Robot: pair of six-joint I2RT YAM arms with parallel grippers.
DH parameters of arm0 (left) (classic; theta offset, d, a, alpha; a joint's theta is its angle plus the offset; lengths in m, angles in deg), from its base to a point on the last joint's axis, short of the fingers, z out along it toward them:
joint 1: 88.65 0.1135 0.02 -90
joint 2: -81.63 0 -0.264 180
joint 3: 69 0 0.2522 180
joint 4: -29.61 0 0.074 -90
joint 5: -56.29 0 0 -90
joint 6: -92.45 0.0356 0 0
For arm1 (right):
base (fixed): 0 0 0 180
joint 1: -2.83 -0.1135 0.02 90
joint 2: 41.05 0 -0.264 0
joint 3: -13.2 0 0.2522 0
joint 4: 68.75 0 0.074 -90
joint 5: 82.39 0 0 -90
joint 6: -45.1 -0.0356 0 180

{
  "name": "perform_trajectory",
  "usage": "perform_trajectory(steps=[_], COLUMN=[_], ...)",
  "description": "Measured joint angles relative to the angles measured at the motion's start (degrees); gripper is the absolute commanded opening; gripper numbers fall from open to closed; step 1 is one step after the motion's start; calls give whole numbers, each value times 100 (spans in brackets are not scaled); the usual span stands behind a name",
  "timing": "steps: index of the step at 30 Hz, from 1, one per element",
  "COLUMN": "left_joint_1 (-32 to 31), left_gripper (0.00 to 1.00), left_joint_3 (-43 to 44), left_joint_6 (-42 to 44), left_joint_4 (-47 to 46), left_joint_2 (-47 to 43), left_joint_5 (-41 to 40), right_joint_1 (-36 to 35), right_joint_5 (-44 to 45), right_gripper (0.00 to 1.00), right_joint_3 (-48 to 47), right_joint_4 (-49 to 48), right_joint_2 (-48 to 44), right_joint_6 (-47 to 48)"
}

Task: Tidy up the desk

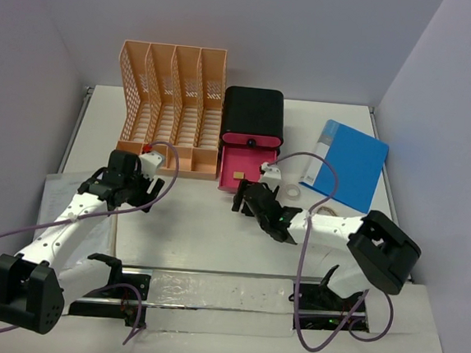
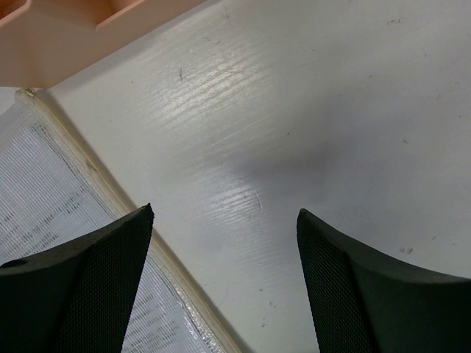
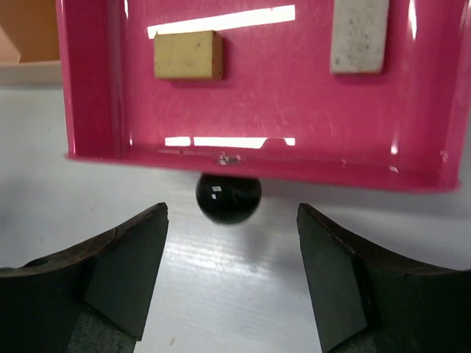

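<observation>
Lining up: drawer knob sits just ahead, centred between the right fingers, spread open; left fingers open too, farther off.

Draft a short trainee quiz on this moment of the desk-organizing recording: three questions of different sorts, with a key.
1. True or false: the pink drawer is pushed fully shut.
2. Which thing sits just ahead of the right gripper, in line with the gap between its open jaws? A) the black knob B) the blue folder C) the peach file rack
3. How many small blocks does the right wrist view show lying in the drawer?

Key: 1 false, it stands pulled out. 2 A. 3 two: a yellow block and a whitish block.
</observation>
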Motion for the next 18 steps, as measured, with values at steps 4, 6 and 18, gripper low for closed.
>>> perform_trajectory(steps=[4, 6, 18], left_joint_1=[0, 0, 0], left_gripper=[85, 85, 85], left_joint_3=[0, 0, 0], left_joint_6=[2, 3, 4], left_joint_4=[-2, -2, -2], left_joint_2=[0, 0, 0], left_joint_5=[8, 16, 41], right_joint_1=[0, 0, 0], right_joint_5=[200, 270, 435], right_gripper=[66, 60, 17], right_joint_3=[-332, -397, -562], right_joint_4=[108, 123, 236], right_joint_2=[314, 373, 520], right_joint_6=[-8, 7, 127])
